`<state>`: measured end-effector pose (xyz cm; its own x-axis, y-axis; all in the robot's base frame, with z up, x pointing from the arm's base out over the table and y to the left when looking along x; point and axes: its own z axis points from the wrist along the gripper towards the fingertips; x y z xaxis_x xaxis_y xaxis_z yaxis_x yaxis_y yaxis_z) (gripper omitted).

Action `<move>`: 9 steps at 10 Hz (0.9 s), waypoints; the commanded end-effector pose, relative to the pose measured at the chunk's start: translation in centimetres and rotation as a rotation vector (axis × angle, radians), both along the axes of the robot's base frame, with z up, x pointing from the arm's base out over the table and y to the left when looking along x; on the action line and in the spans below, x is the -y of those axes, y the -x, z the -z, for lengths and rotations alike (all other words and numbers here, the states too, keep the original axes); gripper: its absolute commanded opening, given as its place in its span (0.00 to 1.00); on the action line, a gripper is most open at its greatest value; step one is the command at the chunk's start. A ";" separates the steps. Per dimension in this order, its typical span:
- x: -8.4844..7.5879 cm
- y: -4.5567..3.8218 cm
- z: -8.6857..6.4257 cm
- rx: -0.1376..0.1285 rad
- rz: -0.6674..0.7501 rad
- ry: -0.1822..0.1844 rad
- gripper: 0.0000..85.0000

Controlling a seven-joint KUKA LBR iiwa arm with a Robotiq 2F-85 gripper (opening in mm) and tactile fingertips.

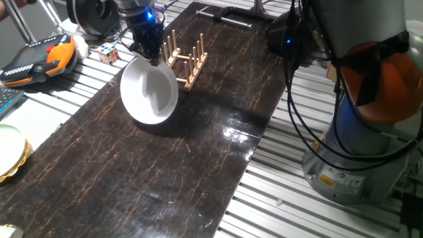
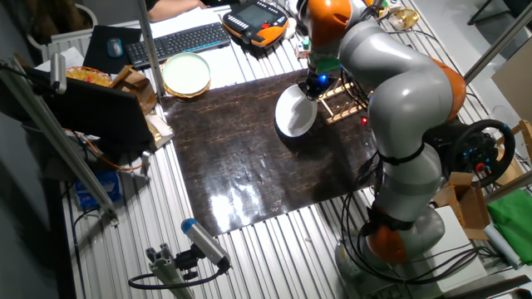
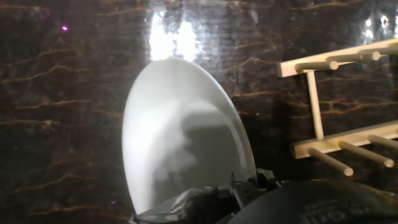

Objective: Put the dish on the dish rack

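The dish [image 1: 149, 92] is a plain white round plate, held on edge above the dark tabletop, just left of the dish rack [image 1: 186, 58]. My gripper [image 1: 149, 54] is shut on the dish's top rim. In the other fixed view the dish [image 2: 295, 113] hangs beside the wooden rack [image 2: 342, 100], under the gripper [image 2: 314, 85]. In the hand view the dish [image 3: 180, 137] runs away from the fingers, and the rack's pegs [image 3: 336, 106] lie to the right, apart from it.
A pale plate with a yellow edge [image 2: 186, 73] sits at the table's corner; its edge also shows in one fixed view [image 1: 12, 151]. An orange pendant [image 1: 36, 56], a puzzle cube [image 1: 109, 53] and a keyboard [image 2: 176, 40] lie beyond the dark tabletop [image 1: 165, 172].
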<state>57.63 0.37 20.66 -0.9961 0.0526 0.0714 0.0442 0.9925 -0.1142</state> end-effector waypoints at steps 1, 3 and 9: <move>0.0 -0.01 0.0 0.023 0.022 0.056 0.02; 0.0 -0.01 0.0 0.040 0.044 0.056 0.02; 0.0 -0.01 0.0 0.059 0.031 0.037 0.02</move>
